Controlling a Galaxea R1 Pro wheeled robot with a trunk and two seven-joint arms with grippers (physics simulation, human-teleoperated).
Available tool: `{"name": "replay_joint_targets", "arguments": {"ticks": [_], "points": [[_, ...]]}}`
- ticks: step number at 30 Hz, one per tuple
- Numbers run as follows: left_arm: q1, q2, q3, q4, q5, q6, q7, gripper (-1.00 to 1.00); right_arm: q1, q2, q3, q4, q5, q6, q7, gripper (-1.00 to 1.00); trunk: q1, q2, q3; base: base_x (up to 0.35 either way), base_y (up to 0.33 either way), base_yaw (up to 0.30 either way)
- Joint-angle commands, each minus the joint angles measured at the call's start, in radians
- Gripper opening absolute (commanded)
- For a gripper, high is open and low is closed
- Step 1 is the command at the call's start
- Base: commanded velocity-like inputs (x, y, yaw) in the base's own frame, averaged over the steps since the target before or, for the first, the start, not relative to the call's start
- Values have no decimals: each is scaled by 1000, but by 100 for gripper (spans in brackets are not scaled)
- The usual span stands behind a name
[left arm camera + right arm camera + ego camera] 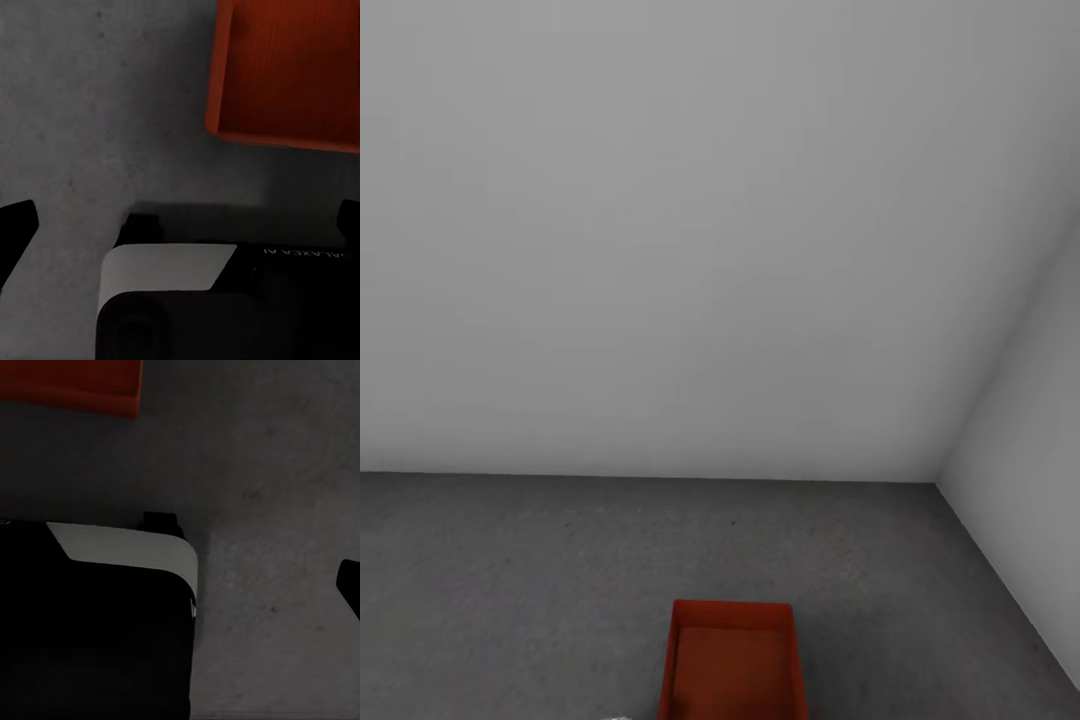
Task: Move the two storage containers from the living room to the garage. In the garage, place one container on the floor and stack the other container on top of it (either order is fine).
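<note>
1. Bare grey-white walls (690, 230) meet in a corner at the right of the head view, above the dark concrete floor (510, 590) of the garage.
2. One orange-red storage container (732, 660) sits open-side up on that floor, low and slightly right of centre in the head view, its long axis running away from the robot toward the back wall.
3. Both wrist views look down past the robot's dark base (225, 300) at the floor, each catching a corner of the container (289, 71) (71, 382).
4. Left jaws stand spread, their dark fingertips (15, 225) at opposite edges with nothing between; the container lies ahead of them, beyond the base.
5. Right jaws: only one tip shows, so I cannot tell.
6. Neither arm looks clearly nearer.
</note>
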Motion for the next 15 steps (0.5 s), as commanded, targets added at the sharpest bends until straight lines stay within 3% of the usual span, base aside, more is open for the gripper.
{"name": "replay_joint_targets", "arguments": {"ticks": [1, 15], "points": [[0, -1, 0, 0, 7, -7, 4, 100, 0, 1, 8, 2, -10, -4, -2, 100, 0, -1, -1, 0, 0, 0], [3, -3, 0, 0, 7, -7, 7, 100, 1, 2, 8, 2, -12, 0, -2, 100, 0, -1, -1, 0, 0, 0]]}}
